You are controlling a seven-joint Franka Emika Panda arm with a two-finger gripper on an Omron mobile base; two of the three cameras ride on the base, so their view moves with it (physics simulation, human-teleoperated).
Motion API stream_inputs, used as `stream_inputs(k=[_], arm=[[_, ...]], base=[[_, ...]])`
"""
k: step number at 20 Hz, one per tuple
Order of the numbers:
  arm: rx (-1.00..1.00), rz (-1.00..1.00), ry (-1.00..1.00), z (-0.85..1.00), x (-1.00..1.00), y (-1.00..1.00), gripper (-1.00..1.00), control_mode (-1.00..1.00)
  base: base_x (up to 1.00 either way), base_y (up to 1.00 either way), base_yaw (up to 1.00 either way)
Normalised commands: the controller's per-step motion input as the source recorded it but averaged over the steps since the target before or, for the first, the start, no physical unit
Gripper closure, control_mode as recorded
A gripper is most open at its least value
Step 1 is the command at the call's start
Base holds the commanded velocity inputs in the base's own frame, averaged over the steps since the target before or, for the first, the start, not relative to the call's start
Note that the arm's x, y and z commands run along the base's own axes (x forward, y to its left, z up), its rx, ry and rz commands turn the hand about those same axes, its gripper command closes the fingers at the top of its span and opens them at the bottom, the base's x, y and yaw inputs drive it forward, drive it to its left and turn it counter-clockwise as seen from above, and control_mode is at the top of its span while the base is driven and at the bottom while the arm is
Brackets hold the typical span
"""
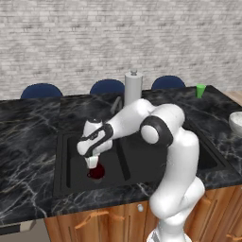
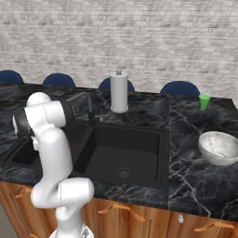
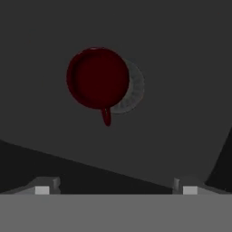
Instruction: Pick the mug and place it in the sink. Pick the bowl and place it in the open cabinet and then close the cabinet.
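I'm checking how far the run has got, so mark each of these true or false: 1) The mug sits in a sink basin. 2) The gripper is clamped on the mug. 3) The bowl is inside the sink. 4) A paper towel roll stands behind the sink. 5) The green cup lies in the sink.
1) True: the mug rests upright on the floor of the sink, partly over a drain.
2) False: the gripper is open, above the mug and apart from it.
3) False: the bowl sits on the counter, right of the sink.
4) True: the paper towel roll stands upright there.
5) False: the green cup stands on the counter.
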Motion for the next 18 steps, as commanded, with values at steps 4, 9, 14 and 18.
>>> stream_inputs(k=[4,9,14,18], arm=[[-0.09,0.00,0.03,1.00,-0.17,0.00,-1.00,-1.00],[-0.18,-0.02,-0.02,1.00,-0.25,0.01,-1.00,-1.00],[-0.13,-0.12,-0.09,1.00,-0.37,-0.03,-1.00,-1.00],[-0.02,-0.22,-0.15,0.98,-0.40,-0.14,-1.00,-1.00]], base=[[0.00,0.00,0.00],[0.00,0.00,0.00],[0.00,0.00,0.00],[0.00,0.00,0.00]])
